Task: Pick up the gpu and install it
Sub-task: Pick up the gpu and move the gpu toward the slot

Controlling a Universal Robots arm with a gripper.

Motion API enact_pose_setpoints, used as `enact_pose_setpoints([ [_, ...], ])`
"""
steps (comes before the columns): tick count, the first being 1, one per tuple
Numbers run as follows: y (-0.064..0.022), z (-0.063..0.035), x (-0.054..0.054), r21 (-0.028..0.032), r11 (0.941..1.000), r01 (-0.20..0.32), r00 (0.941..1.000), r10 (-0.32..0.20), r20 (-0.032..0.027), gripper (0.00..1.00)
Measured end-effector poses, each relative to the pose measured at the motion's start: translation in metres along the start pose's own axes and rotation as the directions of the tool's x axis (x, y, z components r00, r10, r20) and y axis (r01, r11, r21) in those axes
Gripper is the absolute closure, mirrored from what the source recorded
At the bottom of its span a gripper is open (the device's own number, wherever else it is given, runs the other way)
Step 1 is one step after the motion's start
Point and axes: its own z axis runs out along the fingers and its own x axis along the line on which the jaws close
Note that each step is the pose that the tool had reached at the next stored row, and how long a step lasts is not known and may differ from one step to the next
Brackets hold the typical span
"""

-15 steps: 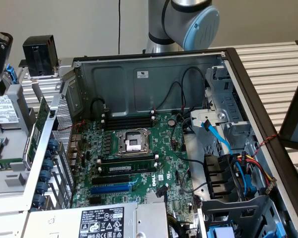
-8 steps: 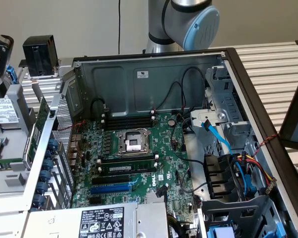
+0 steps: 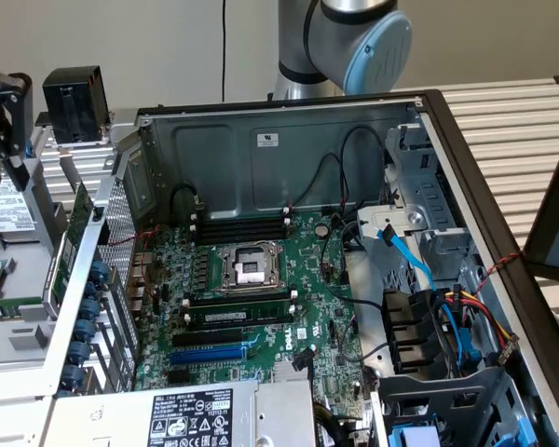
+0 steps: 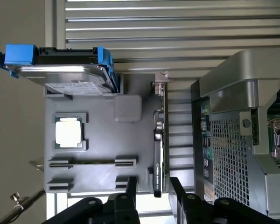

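The gpu (image 4: pixel 158 140) stands on edge in the grey parts tray (image 4: pixel 102 144), seen edge-on with its silver bracket at one end. In the exterior view it is the green card (image 3: pixel 77 219) upright in the tray at the left, just outside the computer case. My gripper (image 4: pixel 153 189) is open above the card, one black finger (image 4: pixel 130 189) on each side of the card's line and a clear gap between them. Nothing is held. The green motherboard (image 3: pixel 307 279) lies in the open case, with a blue expansion slot (image 3: pixel 210 352) bare.
A hard drive with blue rails (image 4: pixel 70 77) and a CPU (image 4: pixel 68 131) also sit in the tray. The case's perforated rear wall (image 4: pixel 228 154) stands close beside the card. A power supply (image 3: pixel 182 414) and loose cables (image 3: pixel 466 317) crowd the case's near and right side.
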Motion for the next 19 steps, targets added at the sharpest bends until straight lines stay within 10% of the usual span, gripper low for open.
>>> enact_pose_setpoints([
  [14,-0.0010,0.0087,0.007,-0.0153,0.9999,-0.005,0.9983,0.006,0.0578,0.58],
  [19,-0.0040,0.0155,0.009,-0.0218,0.9997,-0.007,0.9979,0.009,0.0641,0.58],
])
